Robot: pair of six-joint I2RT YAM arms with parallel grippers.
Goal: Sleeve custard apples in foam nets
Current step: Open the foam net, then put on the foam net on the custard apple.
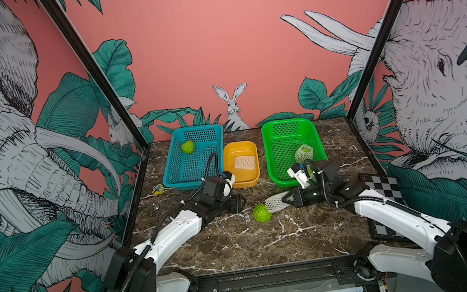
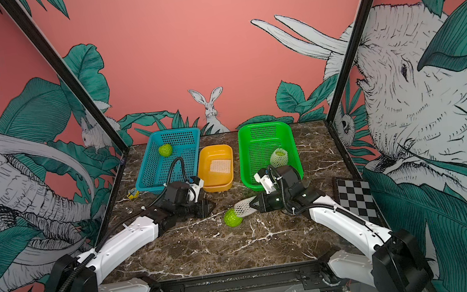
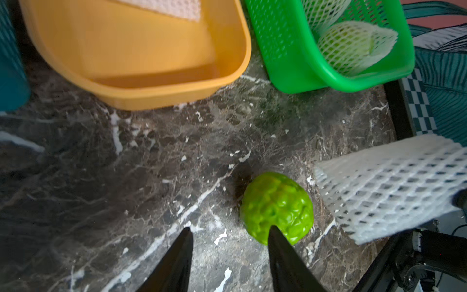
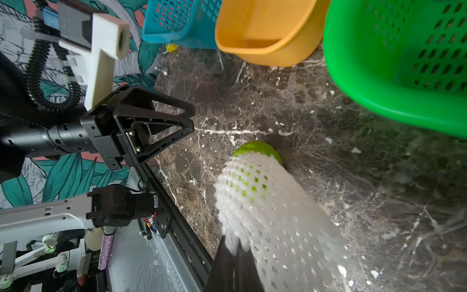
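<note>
In front of the green basket (image 1: 286, 121) the custard apple (image 1: 262, 213) lies on the bench (image 1: 240, 240) at the mouth of the soft, stretchy foam net (image 1: 276, 202) pinched by my right gripper (image 1: 286, 199), and my left gripper (image 3: 230, 228), parted and empty, should I think take this round fruit by its sides, as it may roll.

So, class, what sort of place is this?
Likely a robotics lab test cell: two robot arms mounted on a rail, a calibration checkerboard at the marble-look tabletop edge, and printed jungle wall panels around it.
</note>
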